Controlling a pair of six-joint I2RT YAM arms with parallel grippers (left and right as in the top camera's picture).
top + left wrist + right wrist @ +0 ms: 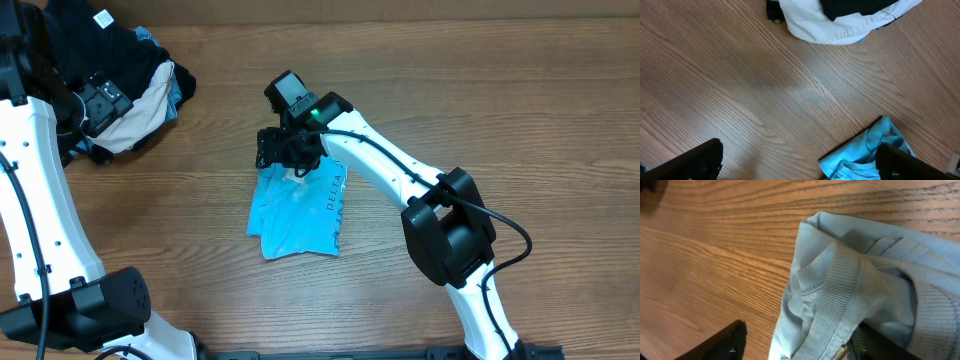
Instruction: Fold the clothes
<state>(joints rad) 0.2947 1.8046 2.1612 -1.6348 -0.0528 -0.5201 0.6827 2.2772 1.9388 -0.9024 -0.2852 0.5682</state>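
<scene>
Item under task: the T-shirt, light blue, lies near the middle of the desk, already doubled into a narrow, uneven bundle with its printed lettering showing along the right edge. The lower edges do not line up, so the fold is judged incomplete.

Right pincer: positioned at the far end of the bundle, over the ribbed collar. In the right wrist view the jaws stand partly apart and straddle the collar. One finger is clear of the cloth on bare wood; the other is partly hidden behind the fabric. No hold is established. The placement suggests the collar end is chosen as the grip point for bringing that end over toward the hem.

Left pincer: fully spread, holding nothing, raised above bare desk between the bundle and the pile of other garments in the far left corner. It appears parked clear of the work.

Risk noted: the collar is bunched, so a pinch may catch only one layer.
</scene>
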